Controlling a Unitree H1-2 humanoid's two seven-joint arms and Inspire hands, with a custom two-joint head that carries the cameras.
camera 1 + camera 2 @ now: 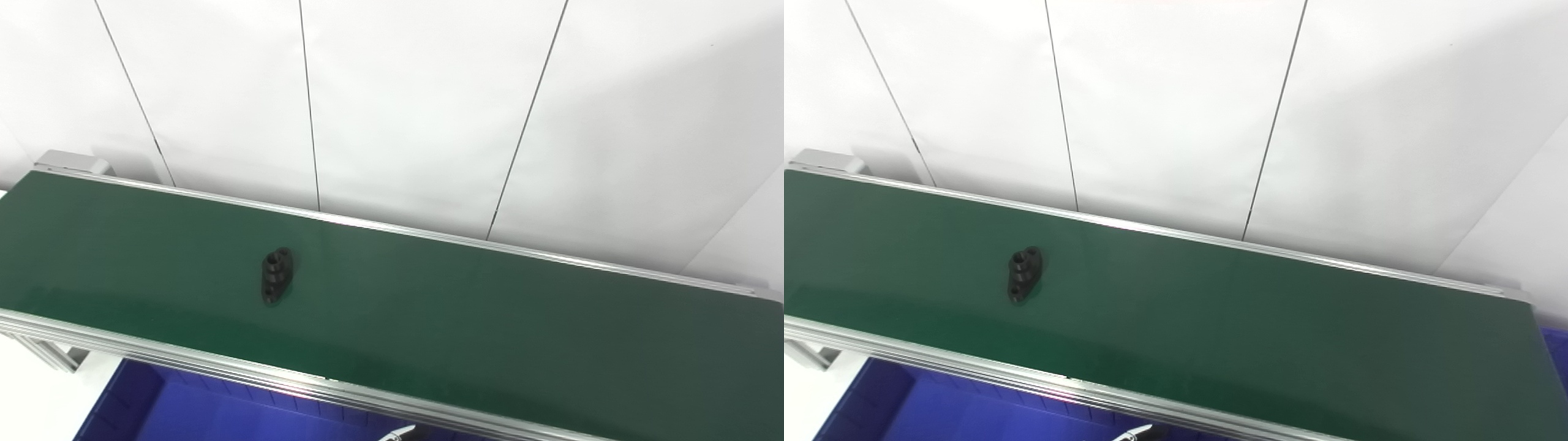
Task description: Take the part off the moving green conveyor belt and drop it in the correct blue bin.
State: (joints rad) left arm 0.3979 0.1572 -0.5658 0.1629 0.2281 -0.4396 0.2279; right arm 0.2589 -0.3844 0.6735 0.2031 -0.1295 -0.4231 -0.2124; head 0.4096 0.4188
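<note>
A black flanged part [277,275] lies left of centre on the green conveyor belt [490,306], ungrasped. Only a pale sliver at the bottom edge may be a hand; its state cannot be told. A blue bin [184,410] sits at lower left. Step: awaiting pickup; next, a timed reach.

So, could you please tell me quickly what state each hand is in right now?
Left hand: not in view.
Right hand: only a sliver shows at the bottom edge; open or closed cannot be told.
</note>
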